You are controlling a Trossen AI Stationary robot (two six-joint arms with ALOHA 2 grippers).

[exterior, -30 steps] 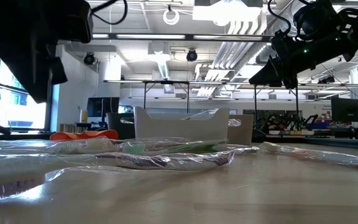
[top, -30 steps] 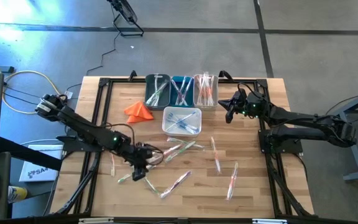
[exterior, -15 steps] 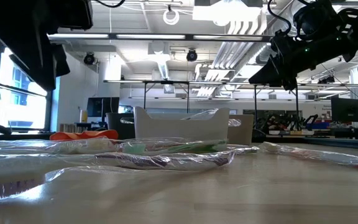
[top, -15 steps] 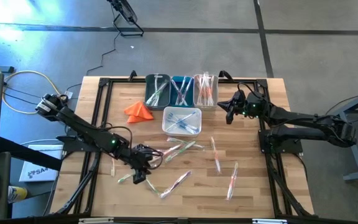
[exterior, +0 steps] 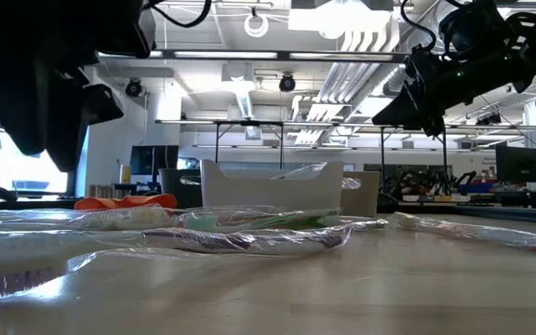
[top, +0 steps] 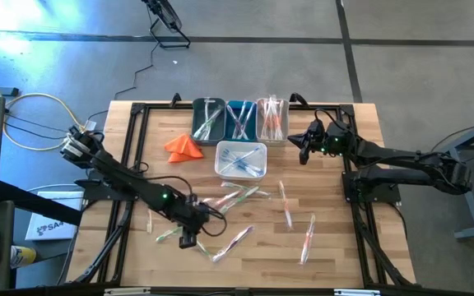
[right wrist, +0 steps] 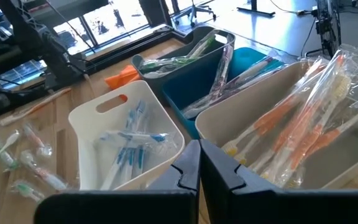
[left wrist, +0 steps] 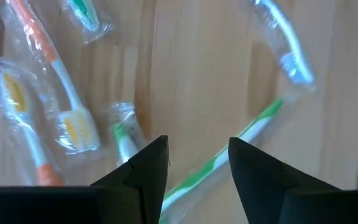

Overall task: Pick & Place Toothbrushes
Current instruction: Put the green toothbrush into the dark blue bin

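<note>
Your left gripper (left wrist: 197, 162) hovers with jaws part open and empty over a green-handled toothbrush in a clear wrapper (left wrist: 229, 149), loose on the wooden table (top: 336, 247). Your right gripper (right wrist: 199, 163), jaws pressed together and empty, waits beside the grey-beige bin of orange toothbrushes (top: 271, 120).

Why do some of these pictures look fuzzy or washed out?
Left wrist view: the toothbrushes on the wood look soft and smeared. Low view: bright ceiling lights and windows turn the arms into dark shapes, and the nearest wrapper glints. High view: blue glare at left.
</note>
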